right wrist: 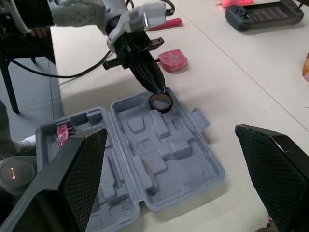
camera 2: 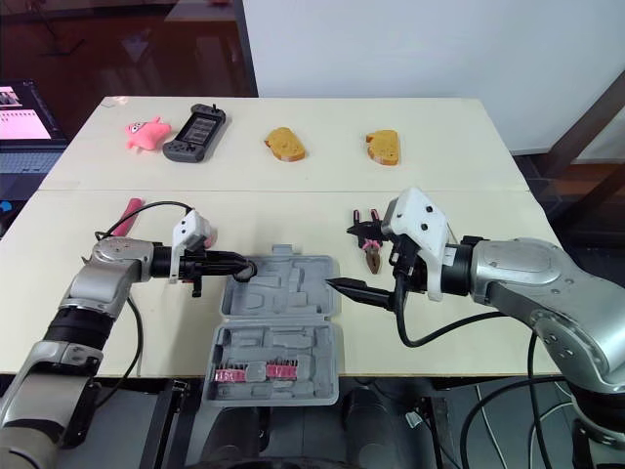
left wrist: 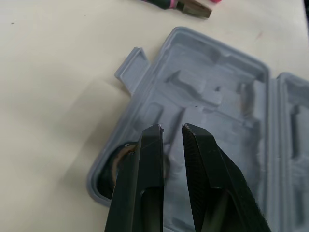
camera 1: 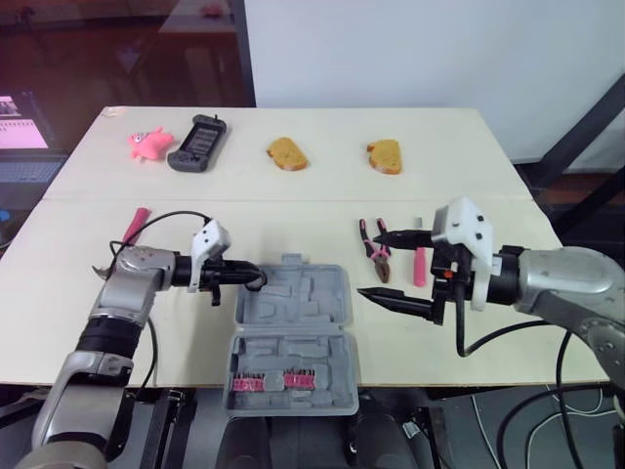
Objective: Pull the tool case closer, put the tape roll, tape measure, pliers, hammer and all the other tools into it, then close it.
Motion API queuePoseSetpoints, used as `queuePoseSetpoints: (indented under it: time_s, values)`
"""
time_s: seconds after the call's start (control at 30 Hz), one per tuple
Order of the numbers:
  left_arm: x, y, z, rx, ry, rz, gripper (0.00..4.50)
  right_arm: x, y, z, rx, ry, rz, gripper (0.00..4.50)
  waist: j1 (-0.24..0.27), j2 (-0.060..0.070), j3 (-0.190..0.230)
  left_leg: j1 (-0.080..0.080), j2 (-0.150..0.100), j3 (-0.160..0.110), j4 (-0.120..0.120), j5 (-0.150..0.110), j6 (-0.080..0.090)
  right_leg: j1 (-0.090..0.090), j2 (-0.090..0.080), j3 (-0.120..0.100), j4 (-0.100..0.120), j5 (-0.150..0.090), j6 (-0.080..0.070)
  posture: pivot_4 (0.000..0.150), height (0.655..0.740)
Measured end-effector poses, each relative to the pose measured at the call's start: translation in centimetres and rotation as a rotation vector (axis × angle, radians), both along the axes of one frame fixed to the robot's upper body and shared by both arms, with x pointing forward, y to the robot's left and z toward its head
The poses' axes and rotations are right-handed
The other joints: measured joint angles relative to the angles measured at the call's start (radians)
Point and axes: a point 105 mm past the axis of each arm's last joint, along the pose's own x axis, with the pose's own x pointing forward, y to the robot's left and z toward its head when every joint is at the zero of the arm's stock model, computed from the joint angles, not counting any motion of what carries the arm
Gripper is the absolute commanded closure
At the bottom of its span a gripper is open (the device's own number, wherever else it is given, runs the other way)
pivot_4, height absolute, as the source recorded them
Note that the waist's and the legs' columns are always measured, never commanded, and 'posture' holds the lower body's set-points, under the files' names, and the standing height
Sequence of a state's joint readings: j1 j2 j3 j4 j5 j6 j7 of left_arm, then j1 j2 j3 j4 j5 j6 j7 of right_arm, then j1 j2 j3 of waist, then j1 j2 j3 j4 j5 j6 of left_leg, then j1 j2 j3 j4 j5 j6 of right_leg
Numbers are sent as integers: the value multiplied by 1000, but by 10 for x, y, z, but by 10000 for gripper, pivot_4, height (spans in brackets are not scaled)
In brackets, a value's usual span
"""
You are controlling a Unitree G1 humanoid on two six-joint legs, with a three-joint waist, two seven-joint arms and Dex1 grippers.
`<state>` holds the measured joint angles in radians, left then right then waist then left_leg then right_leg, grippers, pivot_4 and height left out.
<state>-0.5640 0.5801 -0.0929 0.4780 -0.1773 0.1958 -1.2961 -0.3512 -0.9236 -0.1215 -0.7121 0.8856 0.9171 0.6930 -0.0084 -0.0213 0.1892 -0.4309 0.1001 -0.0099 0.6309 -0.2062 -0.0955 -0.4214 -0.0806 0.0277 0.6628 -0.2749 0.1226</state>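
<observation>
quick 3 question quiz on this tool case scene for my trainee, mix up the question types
1. True or false: the tool case is shut.
2. The right gripper is: A open and empty; B shut on a hammer; C shut on the case's lid.
3. Fill in: the tape roll lies in a corner of the ___, at the tips of the left gripper.

Key: 1 false, it lies open; 2 A; 3 case.

Tool case [camera 1: 293, 337] is showing plain grey, pink bit row [camera 1: 271, 382] in 1 half. Pliers [camera 1: 376, 252] are showing pink-and-black handles. Tape measure [right wrist: 172, 60] is reading pink, tape roll [right wrist: 161, 108] black. Bench [camera 1: 322, 195] is looking cream.
</observation>
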Motion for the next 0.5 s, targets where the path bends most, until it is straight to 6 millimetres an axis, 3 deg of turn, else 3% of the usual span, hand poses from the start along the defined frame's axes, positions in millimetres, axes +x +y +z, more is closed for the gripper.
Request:
queuePoseSetpoints:
  time_s: [0.23, 0.5]
  values:
    - [4, -5, -28, 82, -33, -36, 37831, 0, 0, 0, 0, -1, -5, 0, 0, 0, 0, 0, 0, 0, 0, 0, 0, 0, 0, 0, 0, 0, 0, 1500, 7207]
    - [10, -3, -31, 112, -106, -43, 37831, 1, -1, 0, -2, 2, -9, 0, -2, 1, -1, 5, 0, 0, -1, 0, 0, 4, 0, 0, 0, 0, 0, 1500, 7207]
